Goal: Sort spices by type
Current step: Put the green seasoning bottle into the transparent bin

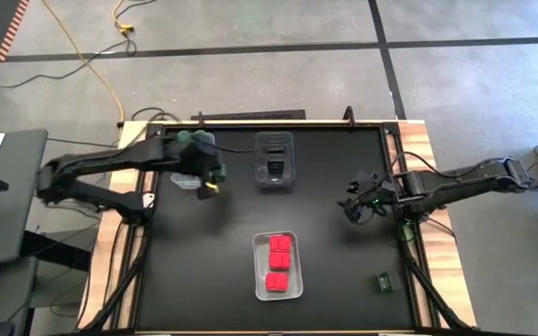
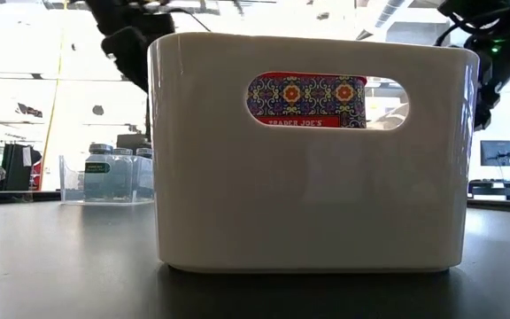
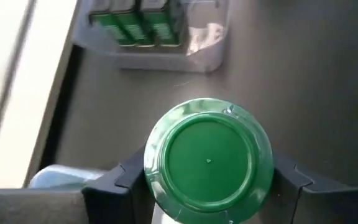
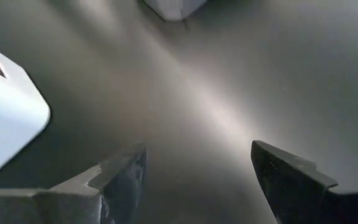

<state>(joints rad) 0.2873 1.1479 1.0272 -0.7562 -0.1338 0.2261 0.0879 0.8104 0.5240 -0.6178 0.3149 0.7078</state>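
The left gripper (image 3: 207, 186) is clamped on a round green-lidded jar (image 3: 208, 160), one dark finger pressing each side of it; the jar hangs tilted, its long axis running aslant down toward the table (image 1: 344, 271) with the flat lid facing the wrist camera, at the far left of the table beside a clear bin (image 1: 187, 179) of like jars. In the low view those jars (image 2: 100, 168) stand upright in that bin, their labels too small to read. The middle far bin (image 1: 274, 161) holds dark blackish-green boxes (image 3: 131, 22) packed side by side, their long axes parallel; the green print on them cannot be read. The near white bin (image 1: 277, 266) holds three red packets (image 1: 279, 259) in a row running from far to near, and through its handle slot one packet (image 2: 306, 99) shows a patterned front with the words "TRADER JOE'S". One more dark box (image 1: 383, 280) lies alone by the near right edge. The right gripper (image 4: 197, 168) hangs over bare table at the right, its fingers spread wide around nothing
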